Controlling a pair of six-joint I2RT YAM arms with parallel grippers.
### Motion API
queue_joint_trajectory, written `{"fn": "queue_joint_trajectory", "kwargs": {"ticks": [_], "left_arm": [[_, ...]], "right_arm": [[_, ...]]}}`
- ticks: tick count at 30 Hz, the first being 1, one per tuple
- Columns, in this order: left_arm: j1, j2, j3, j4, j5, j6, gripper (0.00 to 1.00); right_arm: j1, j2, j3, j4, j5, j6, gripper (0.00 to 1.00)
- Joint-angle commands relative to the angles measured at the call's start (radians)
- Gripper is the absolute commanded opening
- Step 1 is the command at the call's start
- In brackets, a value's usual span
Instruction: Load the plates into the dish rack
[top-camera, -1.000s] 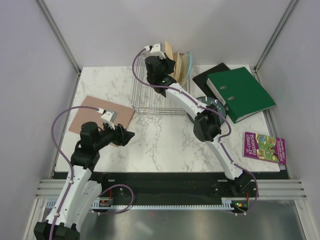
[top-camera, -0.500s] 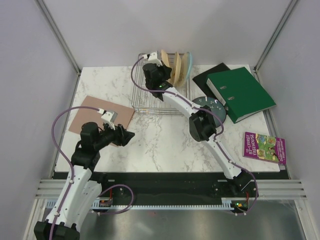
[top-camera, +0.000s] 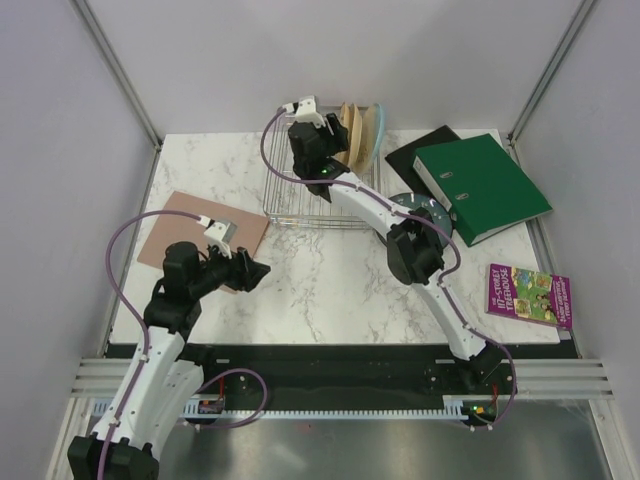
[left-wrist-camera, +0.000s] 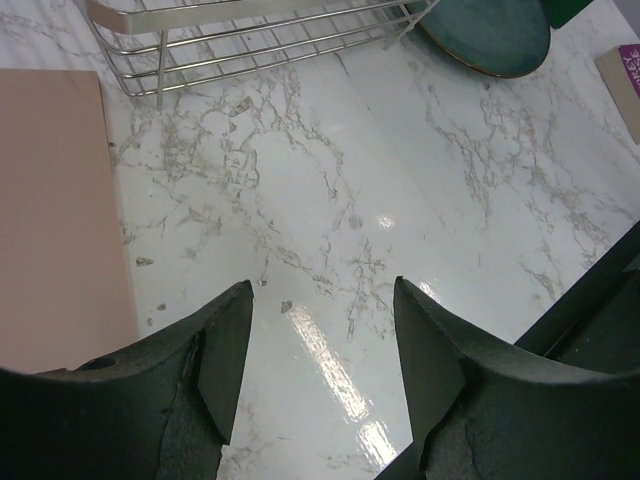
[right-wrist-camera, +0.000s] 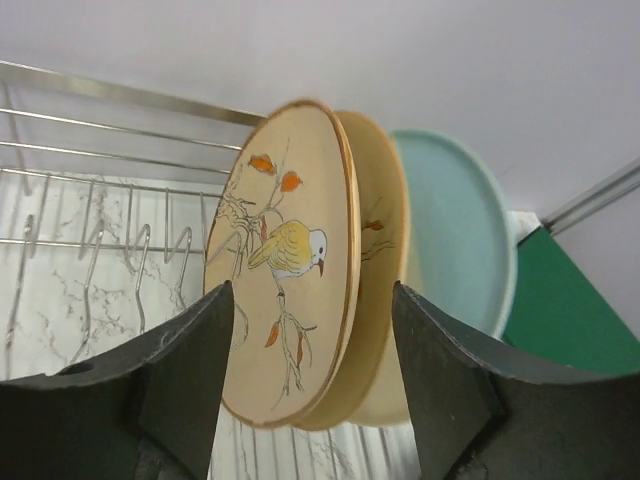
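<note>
Four plates stand on edge at the back right of the dish rack (top-camera: 305, 195): a cream-yellow bird plate (right-wrist-camera: 285, 250), two more cream-yellow plates (right-wrist-camera: 385, 230) behind it and a light-blue one (right-wrist-camera: 455, 240). My right gripper (right-wrist-camera: 312, 290) is open, its jaws either side of the bird plate's lower rim and clear of it; from above the right gripper (top-camera: 335, 138) sits at the plates (top-camera: 362, 132). A dark slate-blue plate (top-camera: 432, 213) lies flat on the table right of the rack, partly under the right arm. My left gripper (left-wrist-camera: 322, 285) hangs open and empty over bare marble.
A green ring binder (top-camera: 480, 185) and a black folder (top-camera: 425, 148) lie right of the rack, a colourful book (top-camera: 530, 295) near the right edge. A pink board (top-camera: 200, 230) lies left of the rack. The left wrist view shows the rack's corner (left-wrist-camera: 160, 45) and the dark plate (left-wrist-camera: 490, 35).
The right gripper has opened and let go of the bird plate, which now stands in the rack beside the other three. The left arm has barely moved.
</note>
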Motion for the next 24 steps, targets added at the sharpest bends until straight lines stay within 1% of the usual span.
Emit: {"fn": "queue_joint_trajectory", "kwargs": {"ticks": [1, 2, 4, 5, 7, 8, 9, 10, 11, 12, 13, 14, 15, 16, 17, 18, 19, 20, 21, 22, 23, 24], "left_arm": [[0.005, -0.008, 0.046, 0.01, -0.034, 0.002, 0.66], [0.005, -0.009, 0.05, 0.005, -0.041, 0.001, 0.67], [0.008, -0.006, 0.069, -0.002, -0.051, -0.001, 0.67], [0.009, -0.006, 0.075, -0.013, -0.053, -0.001, 0.68], [0.014, -0.006, 0.098, -0.025, -0.055, 0.005, 0.68], [0.014, -0.008, 0.105, -0.03, -0.055, 0.008, 0.68], [0.016, -0.008, 0.119, -0.039, -0.055, 0.014, 0.68], [0.016, -0.011, 0.127, -0.042, -0.061, 0.025, 0.69], [0.016, -0.011, 0.133, -0.05, -0.067, 0.028, 0.72], [0.017, -0.011, 0.144, -0.064, -0.08, 0.028, 0.74], [0.017, -0.009, 0.148, -0.067, -0.099, 0.022, 0.75], [0.017, -0.008, 0.151, -0.071, -0.101, 0.022, 0.75], [0.017, -0.009, 0.154, -0.073, -0.101, 0.022, 0.75], [0.017, -0.012, 0.154, -0.074, -0.099, 0.009, 0.75], [0.017, -0.015, 0.153, -0.076, -0.096, 0.001, 0.75], [0.019, -0.018, 0.148, -0.076, -0.094, -0.008, 0.75], [0.02, -0.02, 0.144, -0.076, -0.082, -0.027, 0.75], [0.02, -0.021, 0.138, -0.076, -0.078, -0.033, 0.74], [0.026, -0.021, 0.125, -0.076, -0.076, -0.05, 0.73], [0.037, -0.023, 0.118, -0.074, -0.075, -0.062, 0.73], [0.051, -0.028, 0.11, -0.074, -0.076, -0.077, 0.72], [0.086, -0.038, 0.093, -0.079, -0.076, -0.115, 0.72]], "right_arm": [[0.053, -0.241, -0.11, 0.084, -0.074, -0.019, 0.73], [0.06, -0.302, -0.135, 0.083, -0.078, -0.019, 0.77], [0.074, -0.36, -0.188, 0.032, -0.09, 0.014, 0.8], [0.077, -0.425, -0.204, -0.001, -0.113, 0.036, 0.81], [0.074, -0.505, -0.291, -0.105, -0.16, 0.062, 0.82], [0.074, -0.597, -0.34, -0.133, -0.223, 0.059, 0.86], [0.074, -0.651, -0.459, -0.19, -0.263, 0.051, 0.87], [0.073, -0.704, -0.533, -0.216, -0.323, 0.038, 0.88], [0.071, -0.82, -0.616, -0.235, -0.376, -0.02, 0.9], [0.066, -0.879, -0.785, -0.273, -0.488, -0.051, 0.9], [0.06, -0.941, -0.87, -0.296, -0.56, -0.086, 0.9], [0.048, -1.061, -0.952, -0.316, -0.635, -0.182, 0.85], [0.03, -1.114, -1.089, -0.35, -0.724, -0.218, 0.83], [0.03, -1.156, -1.145, -0.373, -0.74, -0.254, 0.81], [0.027, -1.223, -1.193, -0.399, -0.754, -0.277, 0.76], [0.013, -1.246, -1.269, -0.454, -0.766, -0.309, 0.72], [-0.002, -1.271, -1.305, -0.472, -0.801, -0.317, 0.62], [-0.022, -1.295, -1.334, -0.494, -0.832, -0.324, 0.07], [-0.056, -1.296, -1.392, -0.506, -0.841, -0.329, 0.0], [-0.073, -1.297, -1.422, -0.503, -0.858, -0.334, 0.0], [-0.12, -1.283, -1.463, -0.497, -0.88, -0.335, 0.0], [-0.139, -1.274, -1.478, -0.47, -0.91, -0.341, 0.0]]}}
